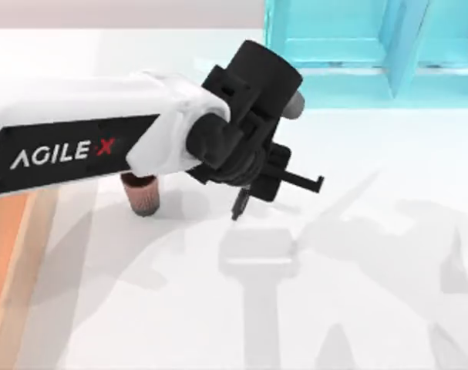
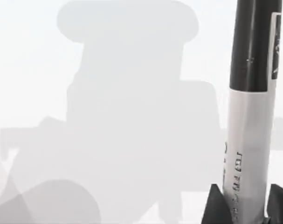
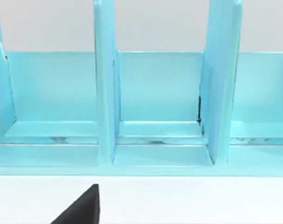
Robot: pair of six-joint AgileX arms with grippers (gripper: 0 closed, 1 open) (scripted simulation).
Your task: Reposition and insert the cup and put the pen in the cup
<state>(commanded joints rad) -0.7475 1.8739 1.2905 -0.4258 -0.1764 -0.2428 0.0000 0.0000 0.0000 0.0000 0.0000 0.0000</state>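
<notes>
left gripper [image 1: 245, 196] fingers [image 2: 216, 205] clenching the pen [image 2: 248, 121], barrel sitting between them | the cup [image 1: 143, 194] standing on bench [image 1: 357, 308], left of gripper

Bright, even light falls from above onto the matte white tabletop [image 1: 372, 324], with no glare. Soft grey shadows of the arms spread across it, edges blurred. The wrist views are equally bright; the near grey-white marker pen [image 2: 246, 140] looks slightly soft.
</notes>
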